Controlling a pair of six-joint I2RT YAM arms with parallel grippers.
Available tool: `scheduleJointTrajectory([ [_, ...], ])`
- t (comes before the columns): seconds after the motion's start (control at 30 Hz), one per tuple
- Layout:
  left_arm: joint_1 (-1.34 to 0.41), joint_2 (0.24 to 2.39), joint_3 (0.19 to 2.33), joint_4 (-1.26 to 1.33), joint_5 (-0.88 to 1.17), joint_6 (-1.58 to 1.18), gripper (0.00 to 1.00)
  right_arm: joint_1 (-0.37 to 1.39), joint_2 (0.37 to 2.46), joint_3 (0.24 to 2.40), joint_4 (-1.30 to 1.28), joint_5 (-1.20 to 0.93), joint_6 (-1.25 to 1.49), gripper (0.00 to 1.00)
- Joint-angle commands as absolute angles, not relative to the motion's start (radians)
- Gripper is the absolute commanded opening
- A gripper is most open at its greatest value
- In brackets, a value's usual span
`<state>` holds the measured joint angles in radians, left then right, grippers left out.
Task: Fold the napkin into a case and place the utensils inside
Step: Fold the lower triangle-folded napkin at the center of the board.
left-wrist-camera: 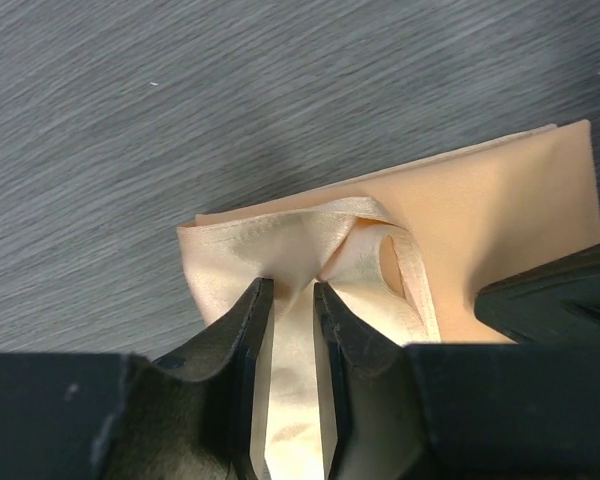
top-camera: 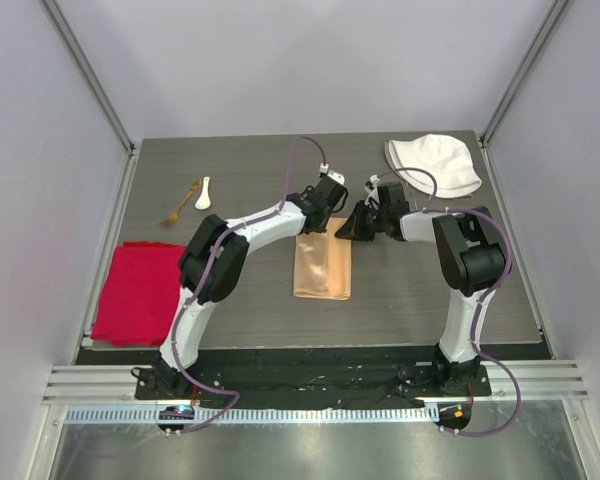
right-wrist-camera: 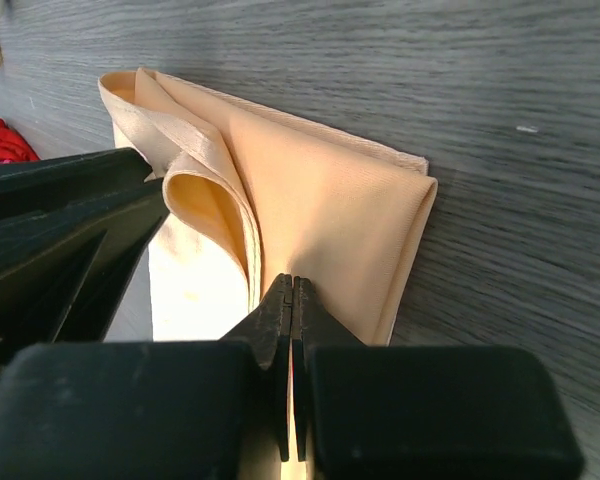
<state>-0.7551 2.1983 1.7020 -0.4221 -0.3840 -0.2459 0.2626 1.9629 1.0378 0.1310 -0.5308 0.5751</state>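
Napkin (top-camera: 323, 268), thin peach-orange cloth with a slight sheen, is seen folded into a narrow layered rectangle at the middle of the dark wood-grain counter (top-camera: 230, 160), long side running near to far. Its far end is lifted and bunched into a loose loop, where both tools meet.

Left tool (top-camera: 327, 197) is set at the far end of the napkin (left-wrist-camera: 480, 200). In the left wrist view its jaws (left-wrist-camera: 291, 296) stand narrow, with a raised fold of the cloth between them, not yet pinched.

Right tool (top-camera: 357, 226) is placed just right of the same end. In the right wrist view its jaws (right-wrist-camera: 292, 285) are pressed fully together, tips against the napkin (right-wrist-camera: 330, 200) where the folds converge. Whether a layer is caught between them cannot be told.

Small white short-handled spoon (top-camera: 203, 195) and thin gold metal fork (top-camera: 180, 206) are noted side by side at far left, well apart from the napkin. Bright red cloth (top-camera: 135, 290) is spread at near left. Folded white cloth (top-camera: 435, 165) is noted at far right.
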Motion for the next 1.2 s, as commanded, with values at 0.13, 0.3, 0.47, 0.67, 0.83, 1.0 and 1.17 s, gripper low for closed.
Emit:
scheduleJointTrajectory([
  [0.13, -0.768, 2.232, 1.778, -0.42, -0.488, -0.255, 0.17, 0.267, 1.99, 1.035, 0.147, -0.506, 0.552, 0.01],
  [0.3, -0.785, 2.256, 1.825, -0.433, -0.469, -0.299, 0.0, 0.267, 2.002, 1.04, 0.147, -0.506, 0.552, 0.01],
  [0.47, -0.784, 2.293, 1.864, -0.463, -0.378, -0.388, 0.0, 0.267, 2.006, 1.045, 0.147, -0.508, 0.554, 0.01],
  [0.67, -0.776, 2.275, 1.819, -0.437, -0.353, -0.469, 0.01, 0.268, 2.017, 1.052, 0.15, -0.512, 0.557, 0.01],
  [0.83, -0.759, 2.23, 1.79, -0.426, -0.316, -0.471, 0.23, 0.267, 2.008, 1.052, 0.141, -0.511, 0.549, 0.01],
  [1.0, -0.715, 2.143, 1.741, -0.434, -0.244, -0.521, 0.36, 0.265, 1.98, 1.066, 0.121, -0.512, 0.542, 0.01],
  [1.17, -0.658, 2.051, 1.66, -0.396, -0.098, -0.584, 0.33, 0.265, 1.973, 1.086, 0.1, -0.515, 0.531, 0.01],
])
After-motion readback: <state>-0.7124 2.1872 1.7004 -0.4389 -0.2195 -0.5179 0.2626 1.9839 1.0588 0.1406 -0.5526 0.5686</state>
